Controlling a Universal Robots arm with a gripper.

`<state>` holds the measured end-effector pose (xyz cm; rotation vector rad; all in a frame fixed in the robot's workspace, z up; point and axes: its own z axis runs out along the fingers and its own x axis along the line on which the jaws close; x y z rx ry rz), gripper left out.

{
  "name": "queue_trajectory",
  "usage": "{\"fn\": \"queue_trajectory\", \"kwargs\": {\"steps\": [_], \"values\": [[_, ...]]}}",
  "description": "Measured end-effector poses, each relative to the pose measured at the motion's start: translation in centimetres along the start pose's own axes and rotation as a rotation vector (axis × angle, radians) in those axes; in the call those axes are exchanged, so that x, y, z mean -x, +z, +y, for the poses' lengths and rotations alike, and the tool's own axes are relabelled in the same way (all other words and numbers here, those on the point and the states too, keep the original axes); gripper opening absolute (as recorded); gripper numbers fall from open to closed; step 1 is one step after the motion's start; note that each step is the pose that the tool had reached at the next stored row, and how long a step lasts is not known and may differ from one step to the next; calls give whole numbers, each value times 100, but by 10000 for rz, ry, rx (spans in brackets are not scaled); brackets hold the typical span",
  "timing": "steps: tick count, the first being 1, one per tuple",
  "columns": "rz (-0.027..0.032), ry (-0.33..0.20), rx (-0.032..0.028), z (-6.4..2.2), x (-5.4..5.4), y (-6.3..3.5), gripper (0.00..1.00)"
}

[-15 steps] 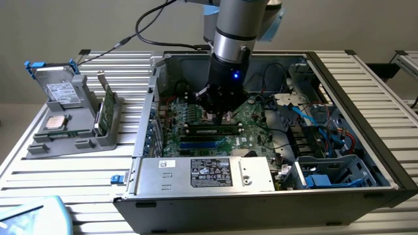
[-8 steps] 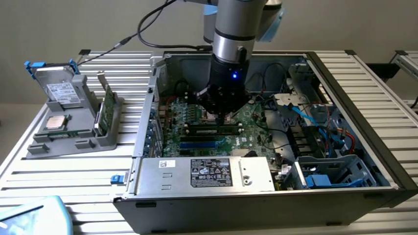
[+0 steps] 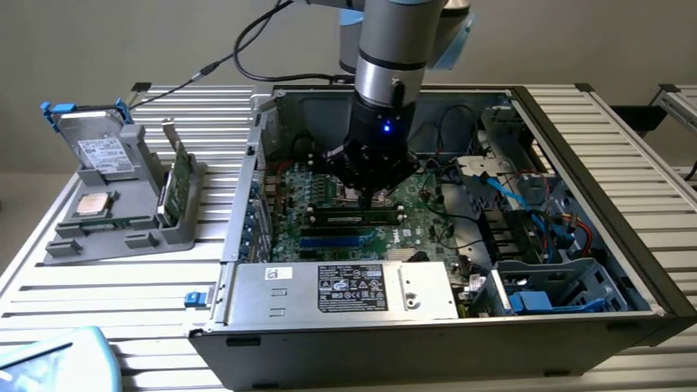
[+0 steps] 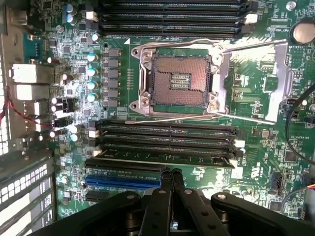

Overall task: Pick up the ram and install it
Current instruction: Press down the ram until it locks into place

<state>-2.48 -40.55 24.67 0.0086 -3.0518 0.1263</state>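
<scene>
At the exterior view's left we see a grey holder stand [image 3: 109, 220] on the slatted table [image 3: 98, 286], well apart from the open computer case [image 3: 436, 327]. A square silver processor [image 3: 96, 203] lies on it, a drive in a blue-tabbed frame [image 3: 93, 143] leans at its back, and a taller green card [image 3: 179, 175] stands upright along the edge nearest the case. Open table lies between the stand and the case's left wall.

Moving right, the case's walls fence in the motherboard [image 3: 414, 200]. The power supply box [image 3: 343, 290] closes off the near edge, and a tangle of cables and drive bays [image 3: 544, 245] crowds the exterior view's right side, so the free room is mainly straight above the board.

The arm reaches down into the case, and the gripper [image 3: 368, 194] hangs just over the memory slots. Its fingers [image 4: 171, 179] are pressed together, with nothing between them.

The ram [image 3: 354, 218] lies seated in a slot, just below the fingertips; whether they touch it we cannot tell. In the wrist view the stick [image 4: 167, 147] lies lengthwise among the black slots, beside the open processor socket [image 4: 179, 81] with its raised metal latch [image 4: 256, 78].
</scene>
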Motion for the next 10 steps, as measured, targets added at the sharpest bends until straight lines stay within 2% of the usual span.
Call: {"fn": "queue_trajectory", "kwargs": {"steps": [3, 10], "values": [[23, 290, 23, 0, 0, 1, 11], [23, 291, 27, 0, 0, 2, 11]]}}
